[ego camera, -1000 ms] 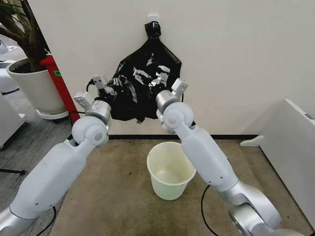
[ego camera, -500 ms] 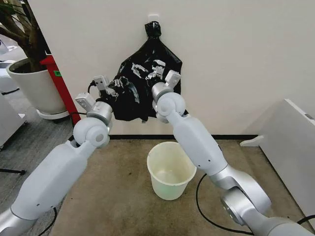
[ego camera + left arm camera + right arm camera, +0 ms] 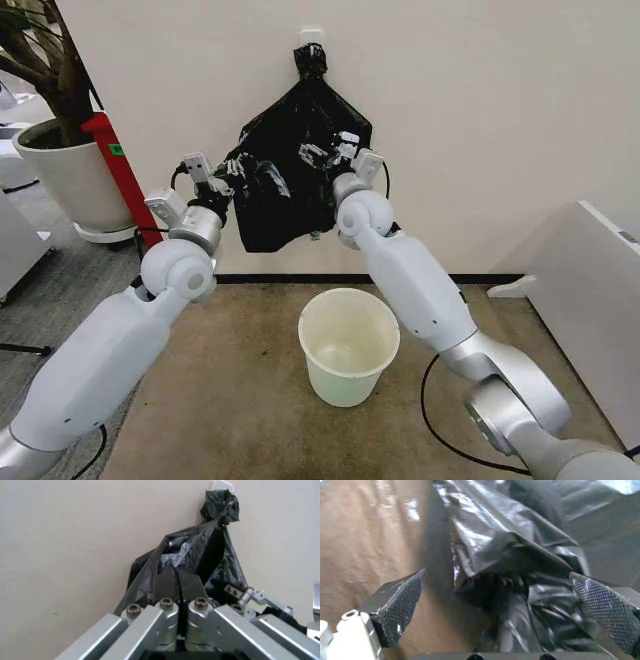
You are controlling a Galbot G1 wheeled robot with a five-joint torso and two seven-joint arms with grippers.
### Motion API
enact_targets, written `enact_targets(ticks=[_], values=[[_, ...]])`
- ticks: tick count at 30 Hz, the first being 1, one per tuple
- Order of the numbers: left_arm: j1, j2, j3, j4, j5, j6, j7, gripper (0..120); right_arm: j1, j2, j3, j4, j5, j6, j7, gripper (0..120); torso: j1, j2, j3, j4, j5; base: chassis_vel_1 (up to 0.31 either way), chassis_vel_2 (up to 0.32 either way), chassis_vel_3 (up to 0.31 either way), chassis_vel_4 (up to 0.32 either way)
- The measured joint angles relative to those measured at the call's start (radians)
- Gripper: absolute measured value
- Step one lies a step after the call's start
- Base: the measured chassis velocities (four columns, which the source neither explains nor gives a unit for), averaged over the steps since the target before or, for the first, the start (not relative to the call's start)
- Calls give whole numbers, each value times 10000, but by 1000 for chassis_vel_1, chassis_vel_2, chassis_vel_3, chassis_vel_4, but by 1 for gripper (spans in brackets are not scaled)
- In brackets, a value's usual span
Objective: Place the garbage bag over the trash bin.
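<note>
Shifted rightward since a second ago, your right gripper (image 3: 322,152) spreads wide around the wall-hung garbage bag (image 3: 290,160) above the trash bin (image 3: 348,345), left gripper (image 3: 177,587) pinching its edge; limp, slippery film, so grip bunched folds.

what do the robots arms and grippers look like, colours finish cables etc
Both arms are smooth glossy white shells with rounded silver-grey ball joints. A black cable runs along each forearm. The left gripper is bare machined aluminium with hex-head bolts and flat dark fingers. The right gripper carries wedge-shaped black pads with a fine dotted grip texture.
</note>
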Motion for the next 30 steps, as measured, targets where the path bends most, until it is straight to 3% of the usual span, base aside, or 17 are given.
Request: enact_targets(ticks=[20,24,30], values=[[130,-119,13,6,50,-41,30,0,848,596,-166,-1868,-578,569,-405,100,0,0,1,1,-1,0,0,0,0],[135,-116,16,0,53,-42,33,0,988,650,-40,-2216,-616,712,-552,90,0,0,1,1,0,0,0,0,0],[117,-95,17,56,58,-53,40,0,982,687,4,-2286,-605,837,-624,65,0,0,1,1,0,0,0,0,0]])
